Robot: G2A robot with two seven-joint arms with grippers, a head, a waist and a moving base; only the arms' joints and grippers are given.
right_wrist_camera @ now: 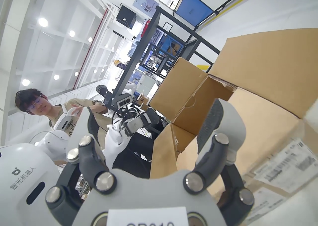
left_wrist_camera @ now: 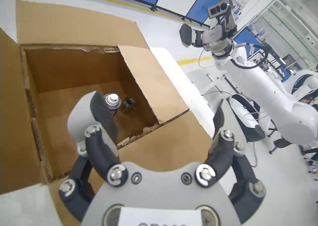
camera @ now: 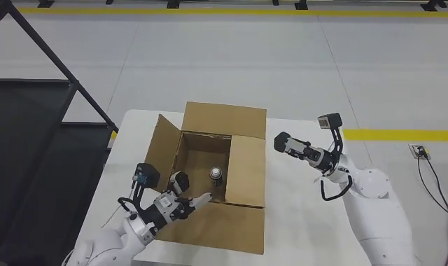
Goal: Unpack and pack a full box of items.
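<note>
Spray can (left_wrist_camera: 112,102) in the box (left_wrist_camera: 74,25): lower body hidden behind a finger (left_wrist_camera: 99,112) of the left gripper (left_wrist_camera: 157,110). Small dark cylinder (left_wrist_camera: 128,105) just beside it, too small to identify. One side flap (left_wrist_camera: 10,112) runs off the picture's edge. Top view: the inner flap (camera: 248,168) covers part of the box floor. Right wrist view: box interior hidden behind its walls; shipping label (right_wrist_camera: 280,169) cut by the edge.

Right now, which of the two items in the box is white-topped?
The upright spray can, with a silver rim and white nozzle. The short cylinder beside it is all dark.
</note>
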